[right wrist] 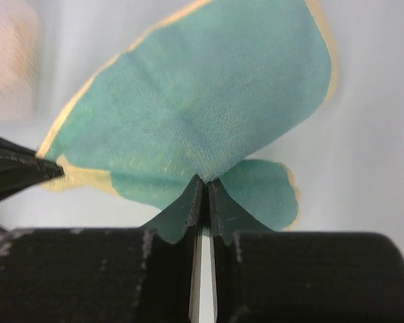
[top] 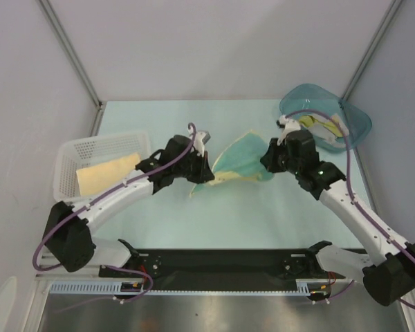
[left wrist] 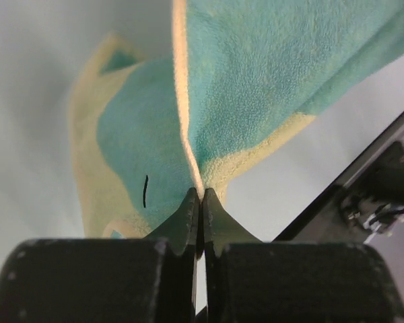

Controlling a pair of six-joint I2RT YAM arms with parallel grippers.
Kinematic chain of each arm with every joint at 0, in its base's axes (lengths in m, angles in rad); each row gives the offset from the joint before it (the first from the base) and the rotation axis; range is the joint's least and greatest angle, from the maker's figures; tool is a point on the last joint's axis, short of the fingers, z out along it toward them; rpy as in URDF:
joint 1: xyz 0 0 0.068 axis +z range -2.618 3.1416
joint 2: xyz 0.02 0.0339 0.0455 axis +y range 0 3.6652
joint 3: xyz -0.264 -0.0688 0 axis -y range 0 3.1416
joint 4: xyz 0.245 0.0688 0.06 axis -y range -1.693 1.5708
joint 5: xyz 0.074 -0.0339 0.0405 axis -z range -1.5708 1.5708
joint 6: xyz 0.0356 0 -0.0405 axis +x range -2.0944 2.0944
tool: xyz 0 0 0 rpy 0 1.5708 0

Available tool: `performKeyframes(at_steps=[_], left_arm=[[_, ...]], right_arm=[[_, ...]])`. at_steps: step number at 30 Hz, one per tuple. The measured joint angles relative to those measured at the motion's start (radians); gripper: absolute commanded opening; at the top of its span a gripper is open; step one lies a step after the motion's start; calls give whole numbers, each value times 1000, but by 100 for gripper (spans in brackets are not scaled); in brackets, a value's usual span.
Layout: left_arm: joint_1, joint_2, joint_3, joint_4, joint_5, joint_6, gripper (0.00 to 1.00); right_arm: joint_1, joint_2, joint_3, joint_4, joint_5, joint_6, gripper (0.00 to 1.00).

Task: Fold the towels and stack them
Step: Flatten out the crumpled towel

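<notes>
Two pinches held the teal towel (top: 238, 162), which hung partly lifted off the table (top: 263, 214), to the right of the white mesh basket (top: 68, 149). The left gripper (left wrist: 200, 196) had its fingers pressed together on a yellow-trimmed edge nearer the basket. The right gripper (right wrist: 203, 182) clamped a teal edge farther from it. Each bite looked shallow, right at the tips, so pulling the arms apart could slip the cloth free and drop it crumpled. Uneven travel would likely skew the fold. A beige towel (top: 107, 173) lay inside the basket. The teal tub (top: 360, 124), far to the basket's right, held a yellow cloth (top: 310, 122).
</notes>
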Motion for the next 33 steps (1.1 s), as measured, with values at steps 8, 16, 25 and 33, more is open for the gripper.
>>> performKeyframes(at_steps=[8,16,25,33], left_arm=[[-24,60,-311,-3,42,-37,47],[-28,51,-145,-71,37,10,71],[-28,517,463,-12,95,193,57],[-27,717,499,-22,147,232,57]], right_arm=[[143,19,-353,-49,-47,136,32],[73,-14,-349,-57,-19,193,42],[-291,151,-334,120,-164,203,48],[-328,461,-204,306,-413,87,49]])
